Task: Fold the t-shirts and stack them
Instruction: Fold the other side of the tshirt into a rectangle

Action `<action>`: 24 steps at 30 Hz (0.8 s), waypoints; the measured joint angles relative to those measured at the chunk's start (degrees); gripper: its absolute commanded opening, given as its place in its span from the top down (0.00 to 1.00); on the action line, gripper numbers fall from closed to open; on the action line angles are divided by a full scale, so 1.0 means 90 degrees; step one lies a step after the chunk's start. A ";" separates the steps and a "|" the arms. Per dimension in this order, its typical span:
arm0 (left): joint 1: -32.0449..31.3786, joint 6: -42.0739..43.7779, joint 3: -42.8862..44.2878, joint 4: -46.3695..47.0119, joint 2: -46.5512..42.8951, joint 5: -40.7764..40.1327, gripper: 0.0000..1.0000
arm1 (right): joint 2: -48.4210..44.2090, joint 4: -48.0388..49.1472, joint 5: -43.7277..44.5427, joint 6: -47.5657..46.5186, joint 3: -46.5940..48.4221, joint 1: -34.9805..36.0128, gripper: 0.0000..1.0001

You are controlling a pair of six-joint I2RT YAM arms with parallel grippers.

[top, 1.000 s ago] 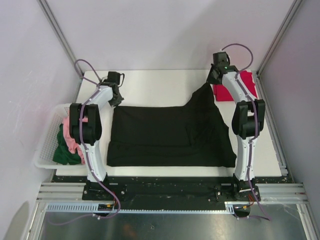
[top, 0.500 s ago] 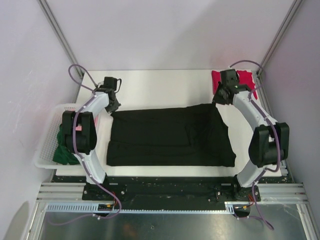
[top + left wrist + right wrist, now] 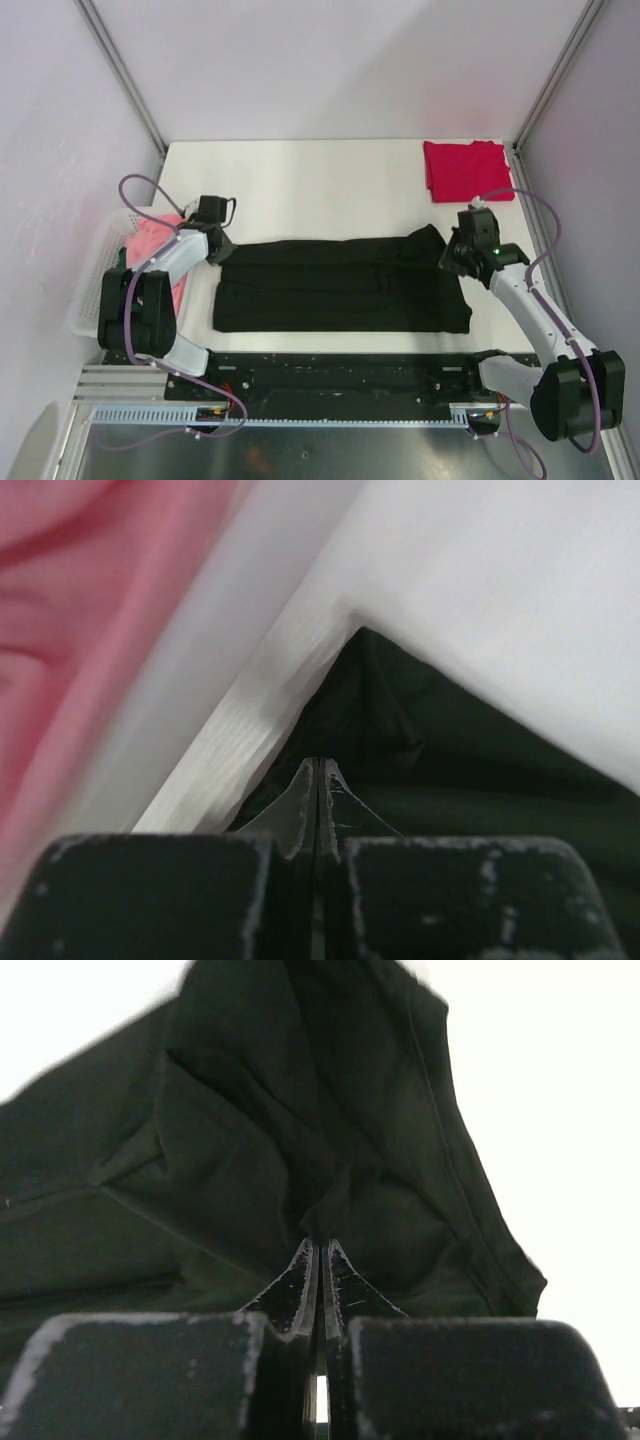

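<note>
A soft black cloth t-shirt [image 3: 340,285] is laid across the near half of the white bench [image 3: 320,190], in a wide flat band that runs from left to right. Layers of the cloth can be seen one over the other. Its far right corner is raised and pulled a little toward the front, while its near edge lies straight, close to the near edge of the bench.

The far left corner of the black cloth t-shirt is held by the left claw [image 3: 218,250]. In the left wrist view the two fingers [image 3: 300,805] are pressed together, with the dark cloth right at their tips. The far right corner is held by the right claw [image 3: 452,255]. In the right wrist view this claw [image 3: 320,1255] is clenched on a bunched fold of the black cloth, which rises up and away from the tips.

A folded crimson red cloth t-shirt [image 3: 465,170] lies flat at the far right corner of the bench, well apart from the black one and touched by no claw.

A white lattice plastic basket [image 3: 90,290] stands beside the left edge of the bench. A crumpled pink cloth garment [image 3: 150,240] is seen in it, just beside the left arm, and it also fills the left side of the left wrist view [image 3: 70,610].
</note>
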 measured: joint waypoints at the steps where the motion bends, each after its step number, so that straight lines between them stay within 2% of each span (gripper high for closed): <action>1: -0.0002 -0.0024 -0.0107 0.0019 -0.0068 0.0036 1.00 | -0.0063 0.0000 -0.0044 0.0036 -0.0197 -0.0002 0.99; 4: -0.0017 -0.0083 -0.0216 0.0126 -0.0155 0.0129 1.00 | -0.0066 0.0002 -0.0233 0.0124 -0.0481 -0.0095 0.99; 8: -0.0017 -0.0114 0.0022 0.0272 -0.0114 0.0240 1.00 | 0.0148 0.0284 -0.0478 0.0151 -0.0350 -0.0415 0.99; 19: -0.0024 0.0379 0.2271 0.0784 0.1265 0.0452 1.00 | 0.2038 0.1552 -0.0301 0.0019 0.2516 -0.0578 0.99; 24: -0.0029 0.0631 0.2494 0.0794 0.1639 0.0452 1.00 | 0.2426 0.1661 -0.0032 -0.0226 0.3196 -0.0576 0.98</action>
